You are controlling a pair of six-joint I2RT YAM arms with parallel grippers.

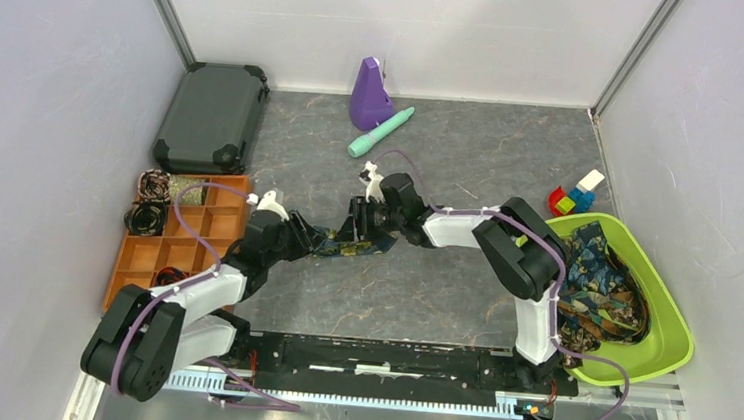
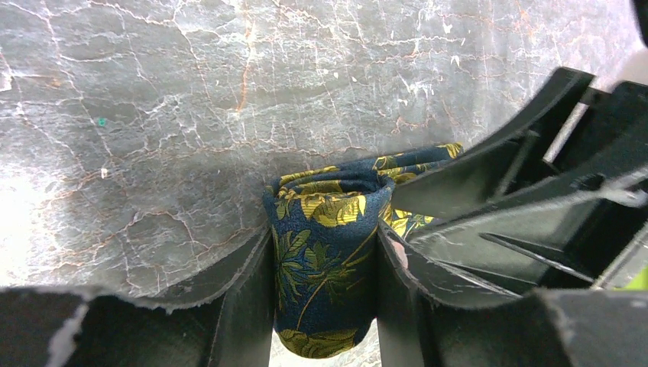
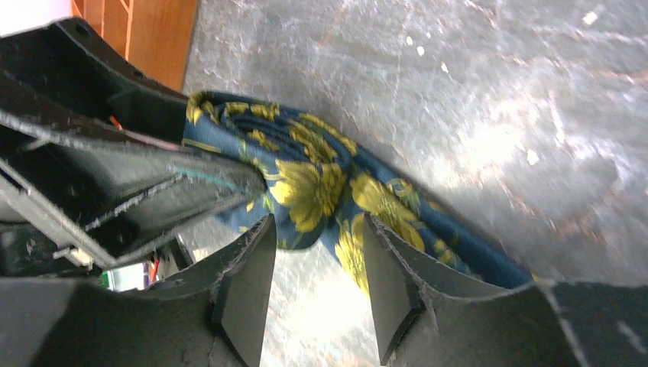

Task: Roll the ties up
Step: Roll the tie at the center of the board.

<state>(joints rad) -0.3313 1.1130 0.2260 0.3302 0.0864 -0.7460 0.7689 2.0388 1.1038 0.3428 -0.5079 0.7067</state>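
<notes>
Left gripper (image 2: pixel 324 245) — clamped on the rolled end of the navy, yellow-flowered tie (image 2: pixel 321 199). Your left wrist view shows the coil wedged between both pads, its rounded top bulging out past the fingertips and its lower edge down toward the palm. The loose tail leaves the coil on the right of your fingers and runs in among the other arm's fingers.

Right gripper (image 3: pixel 319 237) — jaws apart, with bright table surface showing in the gap. The flat strip of the same tie crosses just ahead of the fingertips. Its edge dips between them and touches the finger (image 3: pixel 390 283) on the right of that view; you can see no pinch. The left gripper and its coil sit just beyond these fingers and to their left, very close.

Overhead: both grippers meet nearly tip to tip over the table (image 1: pixel 422 294), with only a short run of tie between them. Behind your left gripper, beside its arm, is the orange compartment tray (image 1: pixel 216 228), with dark coiled ties (image 1: pixel 154 186) in its far cells. Well behind your right gripper, past the elbow, the green bin (image 1: pixel 673 344) holds a heap of loose ties (image 1: pixel 598 283).
</notes>
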